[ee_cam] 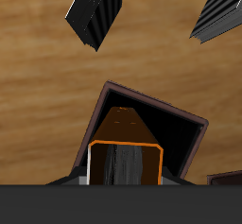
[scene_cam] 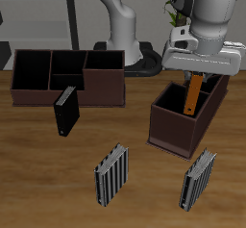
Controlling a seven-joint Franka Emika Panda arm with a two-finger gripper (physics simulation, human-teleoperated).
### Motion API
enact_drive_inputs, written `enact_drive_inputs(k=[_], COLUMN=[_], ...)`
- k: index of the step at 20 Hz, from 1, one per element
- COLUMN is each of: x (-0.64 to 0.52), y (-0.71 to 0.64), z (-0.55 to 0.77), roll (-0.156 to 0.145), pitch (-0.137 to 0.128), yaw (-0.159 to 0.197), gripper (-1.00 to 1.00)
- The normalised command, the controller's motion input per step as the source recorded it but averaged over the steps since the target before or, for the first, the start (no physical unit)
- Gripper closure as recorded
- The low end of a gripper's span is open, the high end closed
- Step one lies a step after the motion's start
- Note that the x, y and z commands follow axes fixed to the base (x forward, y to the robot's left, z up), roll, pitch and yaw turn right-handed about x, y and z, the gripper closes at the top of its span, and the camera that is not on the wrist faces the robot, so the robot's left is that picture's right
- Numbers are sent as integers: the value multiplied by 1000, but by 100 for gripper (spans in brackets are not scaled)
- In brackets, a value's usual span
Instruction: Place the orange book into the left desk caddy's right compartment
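Observation:
My gripper is shut on the orange book and holds it upright. The book's lower end reaches down inside the walls of the diagonal dark brown left desk caddy. In the wrist view the orange book hangs from my gripper, pale grey page edge facing the camera, over the dark floor of the caddy's large square right compartment. I cannot tell whether the book touches that floor. The caddy's two narrow sections lie farther back, behind my hand.
A like brown caddy set straight stands at the back. A black book stands upright in front of it. Two grey striped books stand near the table's front edge; they also show in the wrist view.

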Motion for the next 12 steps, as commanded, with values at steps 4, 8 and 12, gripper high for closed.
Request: enact_drive_inputs(k=[4,8,12], x=[69,90,37], y=[-9,-50,-12], z=[-137,-71,-108], roll=[5,6,10], pitch=[18,5,11], yaw=[1,-3,-2], gripper=[100,100,100])
